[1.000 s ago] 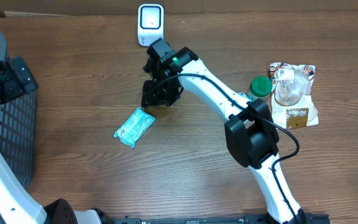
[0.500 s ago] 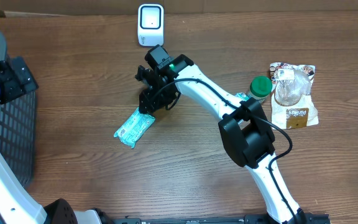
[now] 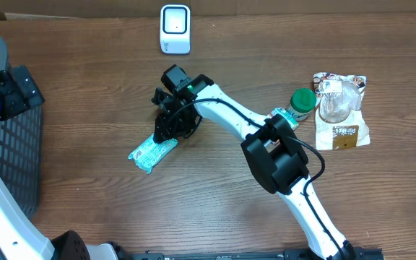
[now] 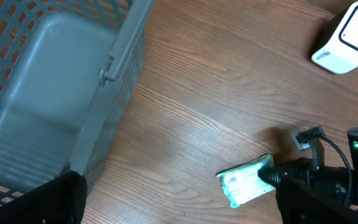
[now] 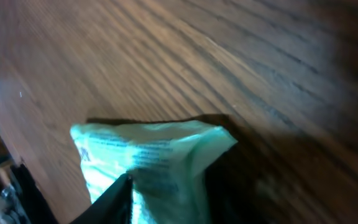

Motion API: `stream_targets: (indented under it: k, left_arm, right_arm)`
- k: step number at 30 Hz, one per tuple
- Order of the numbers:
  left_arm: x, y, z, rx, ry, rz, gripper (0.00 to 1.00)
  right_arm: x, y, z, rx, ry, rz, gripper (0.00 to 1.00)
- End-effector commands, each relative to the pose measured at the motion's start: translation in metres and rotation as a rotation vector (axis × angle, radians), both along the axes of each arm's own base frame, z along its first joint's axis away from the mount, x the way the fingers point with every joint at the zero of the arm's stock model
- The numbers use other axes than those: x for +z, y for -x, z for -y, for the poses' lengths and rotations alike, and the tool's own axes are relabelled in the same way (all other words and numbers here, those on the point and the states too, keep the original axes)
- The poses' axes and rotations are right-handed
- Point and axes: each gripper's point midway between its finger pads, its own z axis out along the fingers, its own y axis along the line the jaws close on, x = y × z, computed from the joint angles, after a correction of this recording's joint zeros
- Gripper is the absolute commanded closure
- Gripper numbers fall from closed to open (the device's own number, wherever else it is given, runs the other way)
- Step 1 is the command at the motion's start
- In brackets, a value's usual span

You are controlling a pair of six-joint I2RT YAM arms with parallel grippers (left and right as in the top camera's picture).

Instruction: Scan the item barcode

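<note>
Right tool (image 3: 165, 132) has swung down from scanner (image 3: 175, 29) onto upper end of green packet (image 3: 149, 152), nudging it left. Jaws narrowing; firm pinch cannot be told. Packet flat on bench (image 3: 85, 87), mid-left. Pickup starting, scan pending.

Glossy crinkled plastic packet (image 3: 150, 150) lies on matt grained wood table (image 3: 85, 180).

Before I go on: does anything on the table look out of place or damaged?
Nothing stands out. The green packet lies flat and intact, slanted, with the right end effector at its end nearer the scanner. The scanner stands upright; the green-lidded jar and snack bag show no spill.
</note>
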Motion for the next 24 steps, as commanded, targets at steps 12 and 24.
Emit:
stream_targets:
  k: [12, 24]
  left_arm:
    - [0.002, -0.002, 0.001, -0.02, -0.003, 0.008, 0.0]
    - [0.002, -0.002, 0.001, -0.02, -0.003, 0.008, 0.01]
  right_arm:
    - [0.006, -0.01, 0.007, -0.129, -0.011, -0.112, 0.96]
    - [0.193, -0.091, 0.098, -0.317, -0.239, 0.181, 0.96]
